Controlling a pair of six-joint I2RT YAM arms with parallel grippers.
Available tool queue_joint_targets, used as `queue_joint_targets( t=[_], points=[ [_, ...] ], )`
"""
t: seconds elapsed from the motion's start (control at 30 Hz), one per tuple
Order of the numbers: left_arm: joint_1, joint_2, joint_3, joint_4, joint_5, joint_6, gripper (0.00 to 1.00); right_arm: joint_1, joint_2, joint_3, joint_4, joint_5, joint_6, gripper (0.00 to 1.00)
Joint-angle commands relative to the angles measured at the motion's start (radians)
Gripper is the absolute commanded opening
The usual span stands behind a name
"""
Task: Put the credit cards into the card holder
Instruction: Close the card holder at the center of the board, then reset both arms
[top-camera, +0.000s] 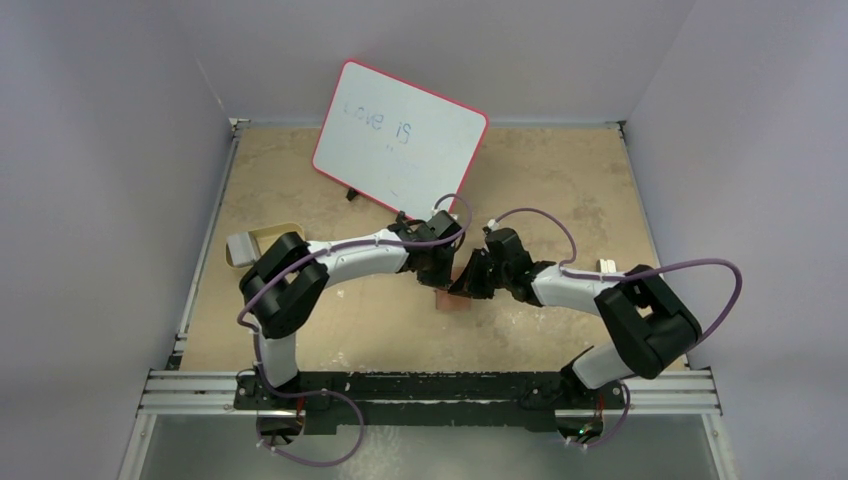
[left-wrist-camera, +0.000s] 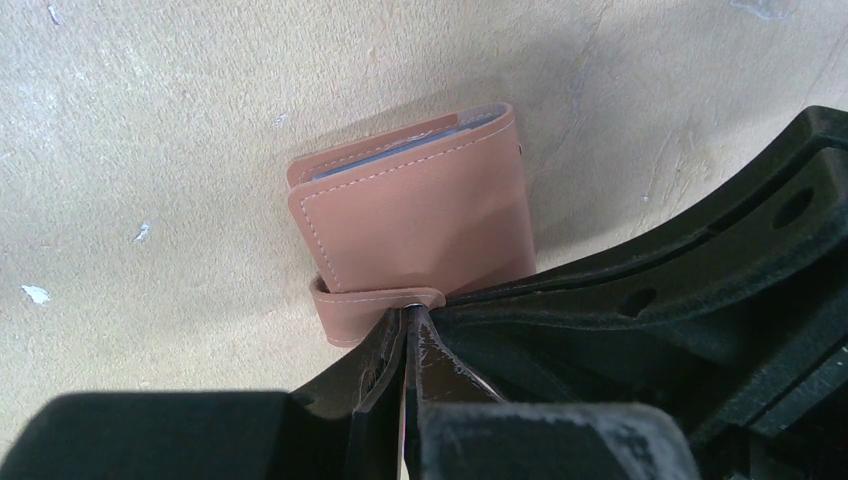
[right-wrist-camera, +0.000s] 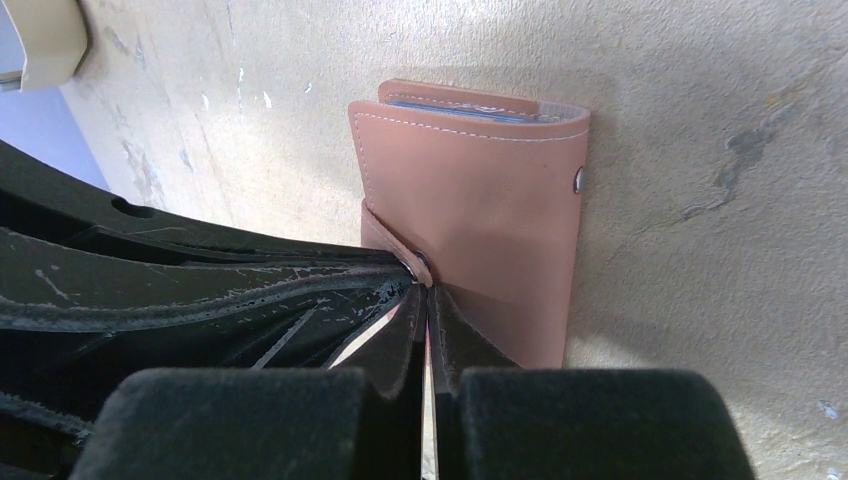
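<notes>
The card holder (left-wrist-camera: 420, 215) is a brown wallet lying folded shut on the table, also seen in the right wrist view (right-wrist-camera: 480, 200) and partly hidden under the arms in the top view (top-camera: 455, 298). A bluish edge of the credit cards (left-wrist-camera: 400, 152) shows inside its fold (right-wrist-camera: 460, 105). The tab strap (left-wrist-camera: 345, 305) wraps round the left edge. My left gripper (left-wrist-camera: 412, 312) is shut, its tips touching the end of the tab at the snap. My right gripper (right-wrist-camera: 425, 292) is shut too, its tips against that same snap (right-wrist-camera: 415, 265). The two grippers meet over the wallet (top-camera: 452, 275).
A red-rimmed whiteboard (top-camera: 400, 135) leans at the back of the table. A tan oval tray (top-camera: 255, 242) sits at the left, behind the left arm, with its corner in the right wrist view (right-wrist-camera: 40, 40). A pale stud (right-wrist-camera: 578, 180) marks the wallet's front face.
</notes>
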Motion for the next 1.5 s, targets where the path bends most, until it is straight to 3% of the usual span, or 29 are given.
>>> queue_joint_targets(
  t=[0.0, 0.27, 0.47, 0.63, 0.87, 0.97, 1.1, 1.23, 1.47],
  points=[
    [-0.008, 0.148, -0.029, -0.018, -0.106, 0.029, 0.00, 0.016, 0.041, -0.017, 0.046, 0.001, -0.013, 0.00],
    [-0.017, 0.188, -0.034, -0.010, -0.118, 0.016, 0.00, 0.016, -0.003, -0.010, 0.062, 0.018, -0.038, 0.00],
    [-0.017, 0.194, -0.043, 0.011, -0.119, 0.016, 0.00, 0.016, -0.176, 0.006, -0.035, 0.051, -0.067, 0.19],
    [-0.017, 0.204, -0.048, 0.017, -0.111, 0.013, 0.00, 0.017, -0.261, -0.002, -0.093, 0.098, -0.088, 0.21],
    [-0.015, 0.059, 0.022, -0.047, -0.177, 0.012, 0.07, 0.016, -0.345, 0.038, -0.209, 0.173, -0.118, 0.25],
    [-0.007, -0.071, 0.074, -0.072, -0.240, 0.008, 0.16, 0.017, -0.403, 0.091, -0.307, 0.244, -0.145, 0.34],
    [0.011, -0.235, 0.096, -0.067, -0.313, 0.005, 0.26, 0.016, -0.506, 0.172, -0.418, 0.356, -0.200, 0.53],
    [0.017, -0.376, 0.108, -0.075, -0.385, 0.024, 0.33, 0.017, -0.593, 0.251, -0.502, 0.425, -0.249, 0.96],
    [0.017, -0.602, 0.082, -0.079, -0.484, 0.069, 0.46, 0.016, -0.713, 0.345, -0.597, 0.510, -0.278, 0.99]
  ],
)
